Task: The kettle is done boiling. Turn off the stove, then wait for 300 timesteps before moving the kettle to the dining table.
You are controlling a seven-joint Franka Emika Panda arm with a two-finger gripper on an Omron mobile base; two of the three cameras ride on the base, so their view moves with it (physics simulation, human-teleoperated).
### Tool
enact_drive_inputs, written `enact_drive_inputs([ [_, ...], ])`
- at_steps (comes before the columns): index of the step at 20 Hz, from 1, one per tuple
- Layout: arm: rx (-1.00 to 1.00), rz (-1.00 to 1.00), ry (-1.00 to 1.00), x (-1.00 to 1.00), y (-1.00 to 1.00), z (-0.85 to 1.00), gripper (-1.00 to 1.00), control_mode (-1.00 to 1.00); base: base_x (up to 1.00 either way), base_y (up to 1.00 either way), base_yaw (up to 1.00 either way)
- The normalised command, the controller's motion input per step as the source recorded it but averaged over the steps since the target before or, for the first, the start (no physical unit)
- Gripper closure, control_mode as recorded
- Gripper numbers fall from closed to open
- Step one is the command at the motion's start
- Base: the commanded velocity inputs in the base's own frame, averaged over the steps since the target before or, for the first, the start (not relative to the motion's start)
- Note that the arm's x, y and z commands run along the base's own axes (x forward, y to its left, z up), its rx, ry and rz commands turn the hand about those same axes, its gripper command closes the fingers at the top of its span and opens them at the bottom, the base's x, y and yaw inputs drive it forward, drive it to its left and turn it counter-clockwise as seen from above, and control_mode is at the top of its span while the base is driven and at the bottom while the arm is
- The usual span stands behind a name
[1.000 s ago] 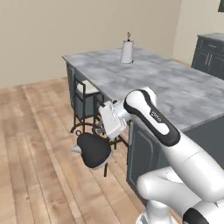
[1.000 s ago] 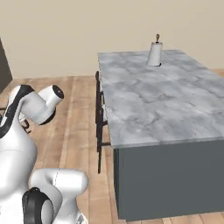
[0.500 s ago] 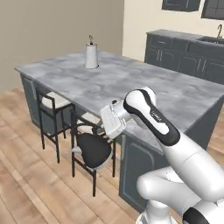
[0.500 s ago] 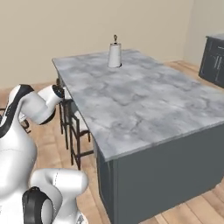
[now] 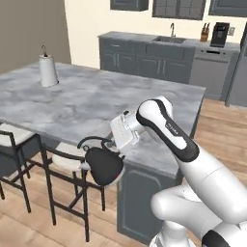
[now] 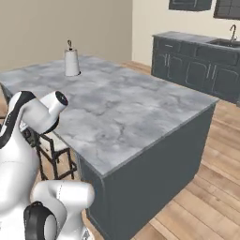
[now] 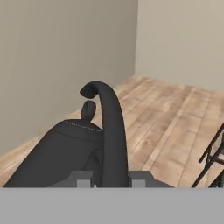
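Nearest us, our gripper (image 5: 112, 145) has its jaws narrowed on the loop handle of the kettle (image 5: 103, 165), which hangs from it in the air, off the near edge of the dining table (image 5: 91, 103) and above a stool (image 5: 61, 161). In the hand view the handle arches up between our fingertips (image 7: 81, 179) over the kettle (image 7: 65, 151), with wood floor (image 7: 162, 118) beyond. Farther along, a paper towel roll (image 5: 48, 70) stands upright near the table's far left corner. Beyond the table, grey cabinets (image 5: 152, 62) carry a sink (image 5: 170, 39).
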Motion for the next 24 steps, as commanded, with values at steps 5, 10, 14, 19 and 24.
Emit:
enact_drive_inputs([
  [5,0.00,0.00,0.00,0.00,0.00,0.00,1.00,1.00,0.25,0.60,-0.53],
  [10,0.00,0.00,0.00,0.00,0.00,0.00,1.00,1.00,0.27,0.71,-0.49],
  [14,0.00,0.00,0.00,0.00,0.00,0.00,1.00,1.00,0.25,0.79,-0.46],
  [19,0.00,0.00,0.00,0.00,0.00,0.00,1.00,1.00,0.27,0.79,-0.45],
  [24,0.00,0.00,0.00,0.00,0.00,0.00,1.00,1.00,0.33,0.32,-0.23],
])
